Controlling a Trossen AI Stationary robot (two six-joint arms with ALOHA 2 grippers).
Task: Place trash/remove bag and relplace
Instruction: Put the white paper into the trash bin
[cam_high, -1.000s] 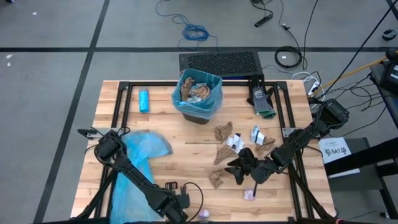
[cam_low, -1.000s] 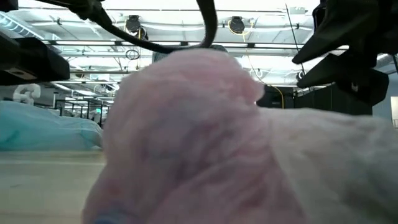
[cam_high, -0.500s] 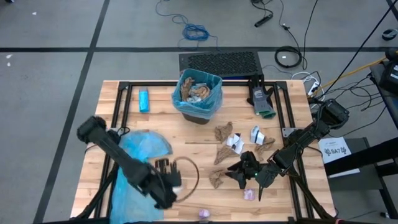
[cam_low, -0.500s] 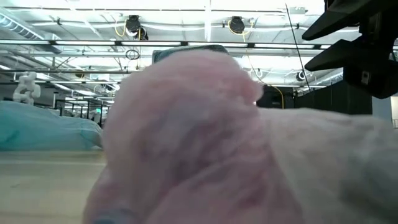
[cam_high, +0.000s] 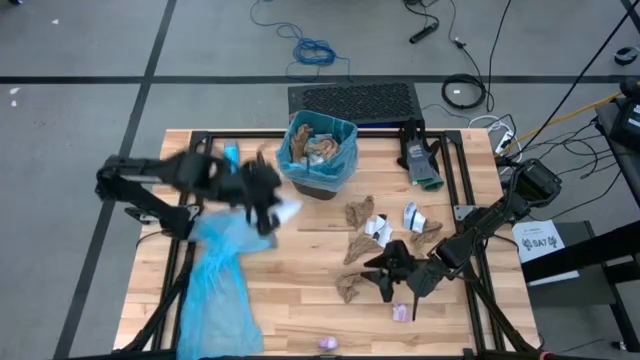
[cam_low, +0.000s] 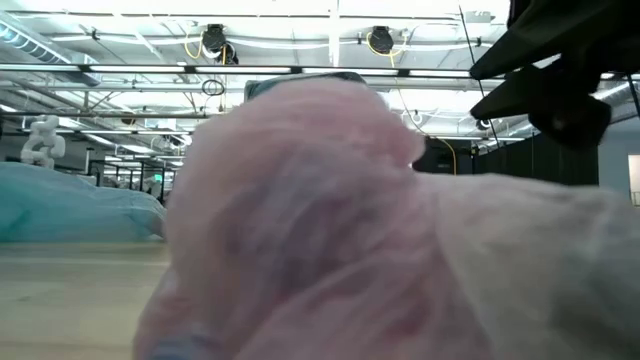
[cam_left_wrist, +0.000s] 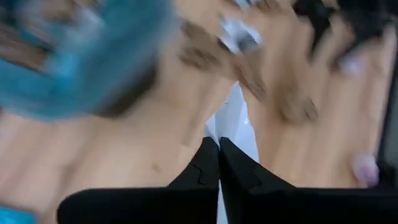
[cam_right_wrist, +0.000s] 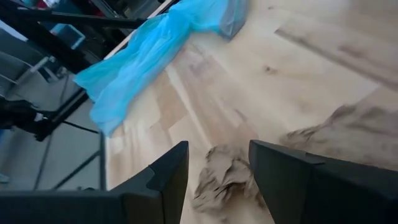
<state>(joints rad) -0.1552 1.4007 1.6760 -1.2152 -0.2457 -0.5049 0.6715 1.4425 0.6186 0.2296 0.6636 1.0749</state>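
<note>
The bin (cam_high: 318, 150), lined with a blue bag, stands at the table's far middle with trash in it. My left gripper (cam_high: 272, 207) hangs raised just to its near left, shut on a white scrap (cam_high: 289, 210). More trash lies right of centre: brown wads (cam_high: 358, 213), white bits (cam_high: 411, 215), a pink wrapper (cam_high: 400, 313). My right gripper (cam_right_wrist: 217, 149) stands open low over the table, a brown wad (cam_right_wrist: 227, 177) lying between and just beyond its fingers. A spare blue bag (cam_high: 220, 275) lies flat at the near left. My left gripper pinches the white scrap (cam_left_wrist: 239, 121) between its two shut fingers (cam_left_wrist: 208, 163), which slant down toward the table. The scrap sticks out past the fingertips and is lifted clear of the table. Which edge of it is caught, the fingers hide.
A pink wrapper (cam_low: 320, 220) at the near edge fills the low view. A small blue oblong (cam_high: 232, 152) lies at the far left, partly behind my left arm. A dark tool (cam_high: 420, 165) lies at the far right. A black frame (cam_high: 200, 140) runs round the tabletop.
My left gripper has swung up from the table's near edge toward the far edge and the bin, tipping as it rose. It now carries the white scrap clear of the table.
</note>
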